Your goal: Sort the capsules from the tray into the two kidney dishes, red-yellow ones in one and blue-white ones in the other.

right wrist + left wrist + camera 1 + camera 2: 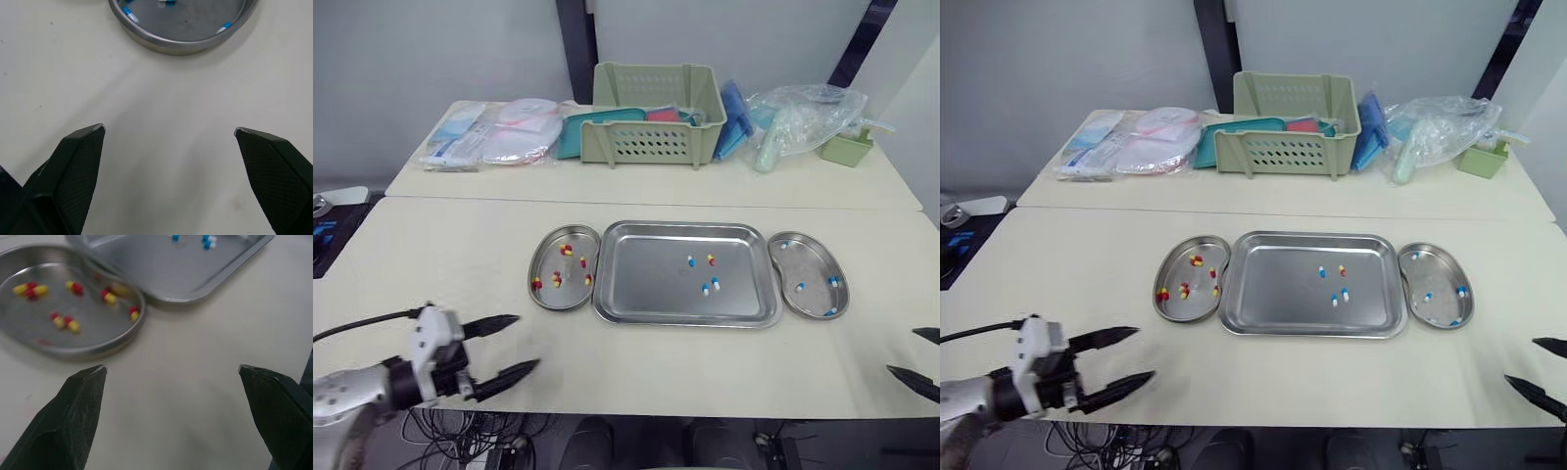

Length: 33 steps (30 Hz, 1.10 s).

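Observation:
A steel tray [646,294] lies mid-table with one red-yellow capsule [711,259] and three blue-white capsules [710,285] in it. The left kidney dish [544,266] holds several red-yellow capsules [66,322]. The right kidney dish [813,257] holds several blue-white capsules [833,281]. My left gripper [524,345] hovers open near the table's front edge, left of the left dish, with nothing between its fingers. My right gripper [913,354] stands open at the front right, below the right dish, also empty.
A green basket [654,116] with supplies, packaged items [494,135], a plastic bag [803,117] and a small green box [847,147] sit on the rear table. The seam between the two tables runs behind the tray.

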Each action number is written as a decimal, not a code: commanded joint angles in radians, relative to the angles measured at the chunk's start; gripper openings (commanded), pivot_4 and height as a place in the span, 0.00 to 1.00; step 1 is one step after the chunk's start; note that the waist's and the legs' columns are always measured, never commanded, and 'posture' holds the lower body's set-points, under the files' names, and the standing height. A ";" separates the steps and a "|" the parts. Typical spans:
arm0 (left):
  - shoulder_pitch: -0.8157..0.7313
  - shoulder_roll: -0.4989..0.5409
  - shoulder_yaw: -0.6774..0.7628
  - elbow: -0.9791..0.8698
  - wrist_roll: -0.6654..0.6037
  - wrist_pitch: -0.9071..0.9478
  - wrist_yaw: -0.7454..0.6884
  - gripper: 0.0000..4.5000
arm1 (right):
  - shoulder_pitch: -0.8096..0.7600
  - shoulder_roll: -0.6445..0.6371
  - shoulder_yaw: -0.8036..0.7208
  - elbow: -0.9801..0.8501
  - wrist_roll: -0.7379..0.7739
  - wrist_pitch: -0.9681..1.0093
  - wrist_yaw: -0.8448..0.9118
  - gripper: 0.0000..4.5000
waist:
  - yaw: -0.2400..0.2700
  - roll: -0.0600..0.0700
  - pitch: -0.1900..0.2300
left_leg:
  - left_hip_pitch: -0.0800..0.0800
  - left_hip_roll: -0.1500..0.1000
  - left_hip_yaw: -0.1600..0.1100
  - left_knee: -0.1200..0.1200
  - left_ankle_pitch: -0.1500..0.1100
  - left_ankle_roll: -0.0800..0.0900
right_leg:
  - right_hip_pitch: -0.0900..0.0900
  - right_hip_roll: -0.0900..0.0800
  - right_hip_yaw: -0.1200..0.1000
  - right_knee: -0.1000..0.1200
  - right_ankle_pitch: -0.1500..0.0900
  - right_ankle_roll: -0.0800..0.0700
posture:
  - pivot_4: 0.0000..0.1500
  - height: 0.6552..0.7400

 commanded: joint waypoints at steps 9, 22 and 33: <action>-0.107 -0.110 -0.194 -0.067 0.006 -0.108 0.023 0.99 | 0.120 0.078 -0.090 -0.264 0.042 0.069 -0.042 1.00 | -0.001 0.004 -0.002 | 0.000 0.000 0.000 0.000 0.000 0.000 | 0.000 0.000 0.000 0.000 0.000 0.000 | 1.00 1.00; -0.089 -0.124 -0.256 -0.082 0.002 -0.140 0.033 0.99 | 0.009 0.094 0.137 -0.847 0.197 0.508 -0.335 1.00 | 0.001 0.005 -0.003 | 0.000 0.000 -0.001 0.001 0.000 0.000 | 0.000 0.001 0.000 0.000 0.000 0.000 | 1.00 1.00; -0.108 -0.127 -0.286 -0.094 0.021 -0.147 0.085 1.00 | -0.581 0.227 0.758 -0.797 0.041 0.828 -0.742 0.55 | -0.001 0.003 -0.003 | -0.001 0.000 -0.002 0.001 0.000 0.000 | -0.001 0.001 -0.001 0.000 0.000 0.000 | 1.00 1.00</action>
